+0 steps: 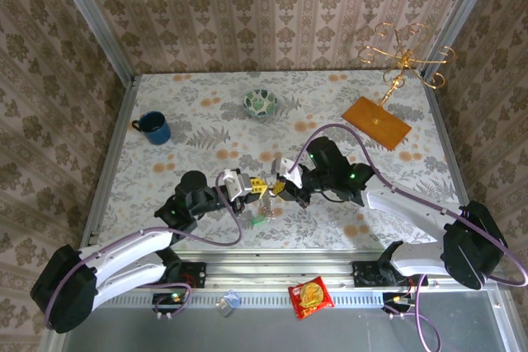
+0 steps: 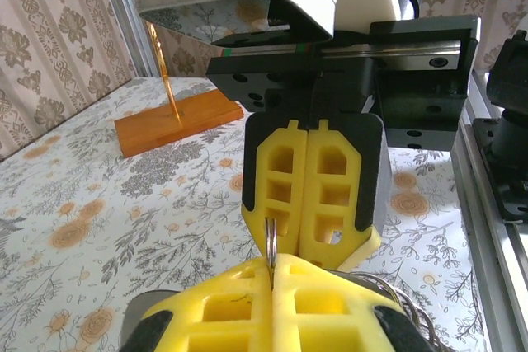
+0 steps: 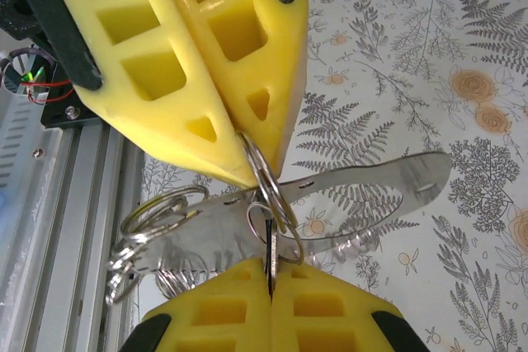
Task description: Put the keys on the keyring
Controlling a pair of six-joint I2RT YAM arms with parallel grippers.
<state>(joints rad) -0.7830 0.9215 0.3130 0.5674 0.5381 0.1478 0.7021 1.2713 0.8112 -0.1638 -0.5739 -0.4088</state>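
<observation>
Our left gripper [image 2: 272, 268] has its yellow fingers pressed together on a bunch of thin silver rings [image 3: 266, 180], caught at the tips. Facing it tip to tip, our right gripper [image 3: 269, 269] is clamped on the same bunch. The green-headed key [image 1: 257, 220] hangs from the bunch near both tips, on the side toward the arm bases.

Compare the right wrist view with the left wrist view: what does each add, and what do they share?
Right wrist adds: a flat silvery metal strip stretching out from the fingertips, and a bunch of small split rings at its other end, near the rail.
Left wrist adds: the wooden base with its gold rod, farther across the table.
Shared: the left gripper and right gripper meeting tip to tip, both shut, with a thin metal ring pinched between yellow fingers, over the floral table.
</observation>
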